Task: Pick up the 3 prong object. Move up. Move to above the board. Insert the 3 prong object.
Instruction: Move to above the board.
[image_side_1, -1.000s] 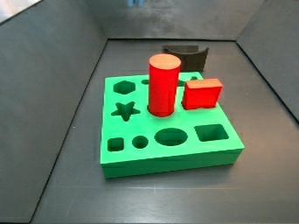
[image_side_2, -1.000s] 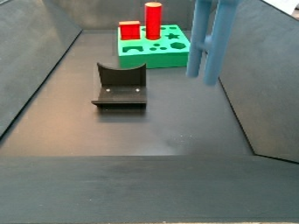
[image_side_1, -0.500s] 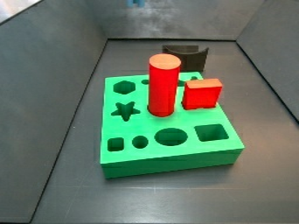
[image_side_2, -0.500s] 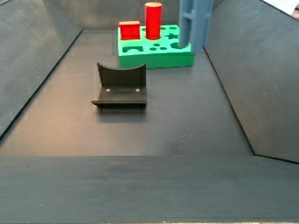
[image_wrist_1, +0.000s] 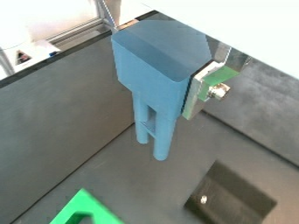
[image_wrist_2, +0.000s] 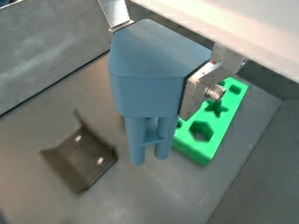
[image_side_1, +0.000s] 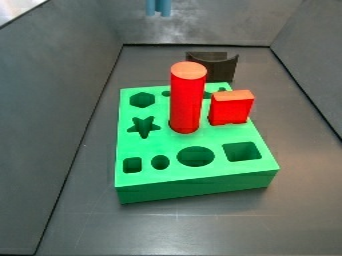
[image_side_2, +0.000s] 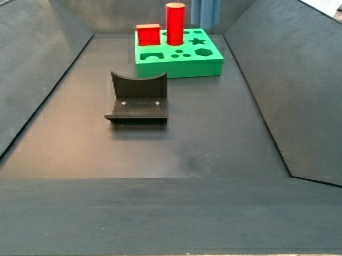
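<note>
The 3 prong object (image_wrist_2: 149, 83) is pinched in the gripper (image_wrist_2: 158, 87), prongs hanging downward, well above and beside the board (image_wrist_2: 211, 124).

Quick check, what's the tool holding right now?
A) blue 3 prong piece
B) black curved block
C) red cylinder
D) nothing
A: in both wrist views the tool is clamped on the head of the 3 prong piece, prongs hanging down in the air, while the red cylinder stands in the board.
</note>
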